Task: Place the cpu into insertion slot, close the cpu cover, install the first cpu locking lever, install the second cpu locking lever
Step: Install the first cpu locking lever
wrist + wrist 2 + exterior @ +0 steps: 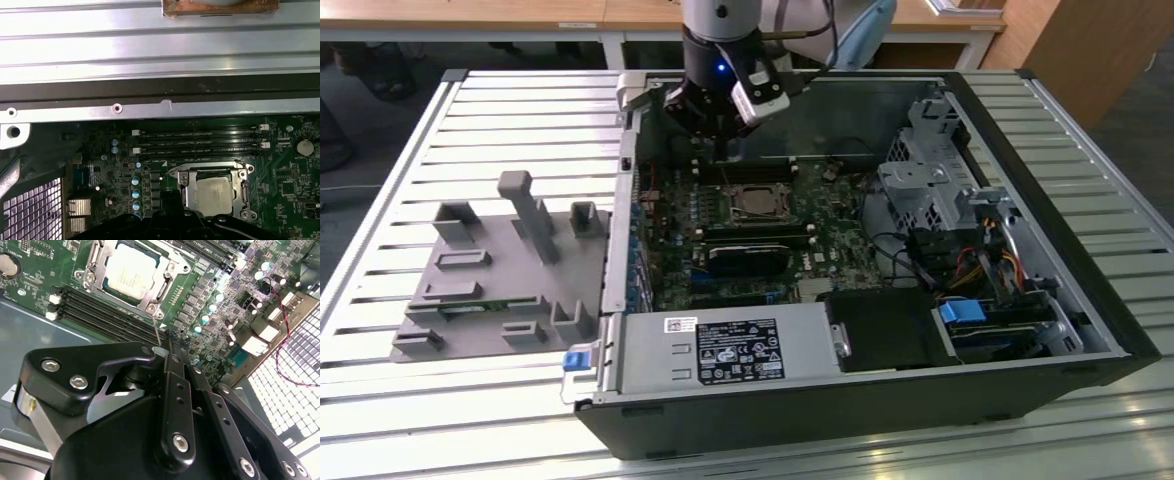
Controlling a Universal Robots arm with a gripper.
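Open PC case [854,410] sits on the slatted table [400,150], green motherboard [210,295] inside. My claw [167,347] hangs just beside the insertion slot [85,276]; it's closed. The cpu cover [169,279] is down, with the cpu [131,271] seated in the slot.
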